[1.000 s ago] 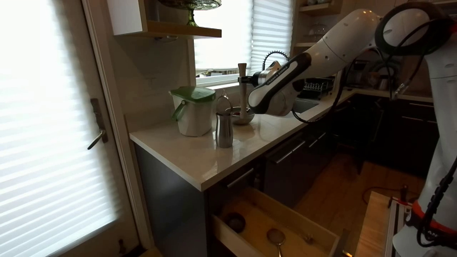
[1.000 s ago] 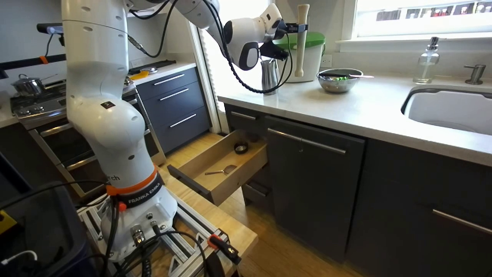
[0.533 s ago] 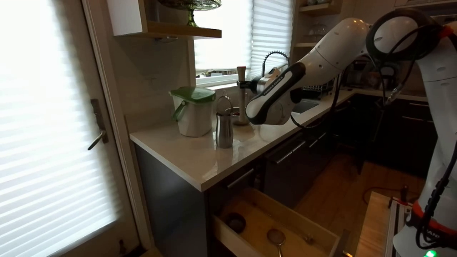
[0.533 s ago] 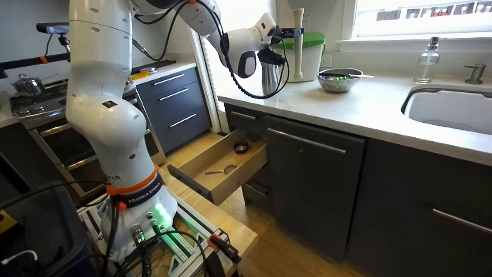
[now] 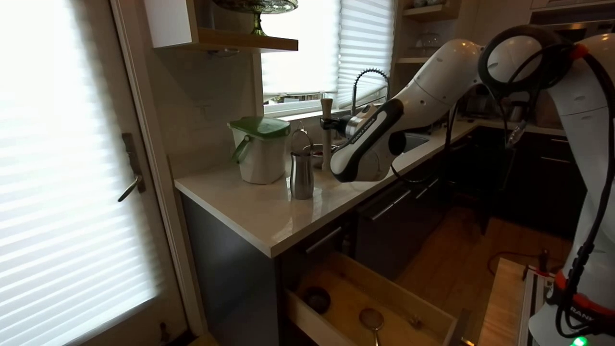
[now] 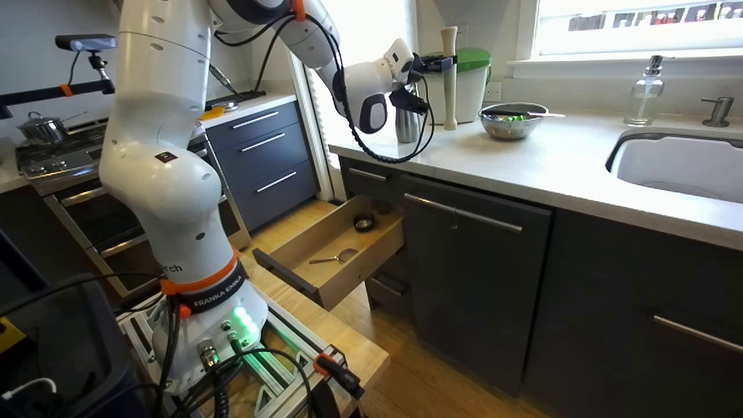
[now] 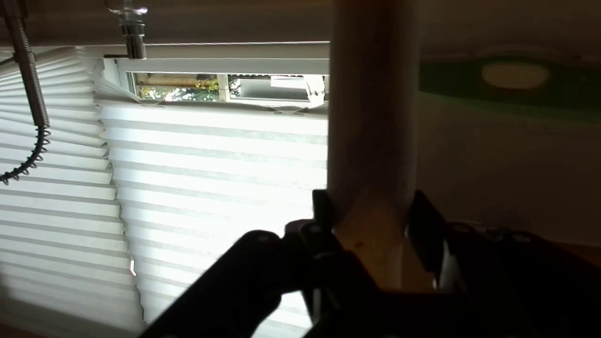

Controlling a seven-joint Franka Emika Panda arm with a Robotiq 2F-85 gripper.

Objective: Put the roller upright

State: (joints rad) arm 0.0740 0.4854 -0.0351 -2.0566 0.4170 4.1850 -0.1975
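The roller, a slender light-brown wooden cylinder, stands upright in my gripper in both exterior views [image 5: 326, 153] [image 6: 450, 96]. My gripper [image 6: 450, 62] is shut on its upper part; it also shows in an exterior view [image 5: 327, 123]. In the wrist view the dark fingers [image 7: 368, 211] press both sides of the roller [image 7: 373, 117]. The roller's lower end is at or just above the white countertop [image 6: 493, 148]; I cannot tell whether it touches.
A steel cup [image 5: 301, 178] holding a strainer stands close to the roller. A white jug with green lid [image 5: 262, 154] is behind. A steel bowl [image 6: 511, 125] with a utensil sits beside the roller. An open drawer [image 6: 342, 255] juts out below. The sink [image 6: 685, 168] lies farther along.
My gripper has moved down with the upright roller, bringing its lower end to countertop level. The grip on the roller has stayed the same.
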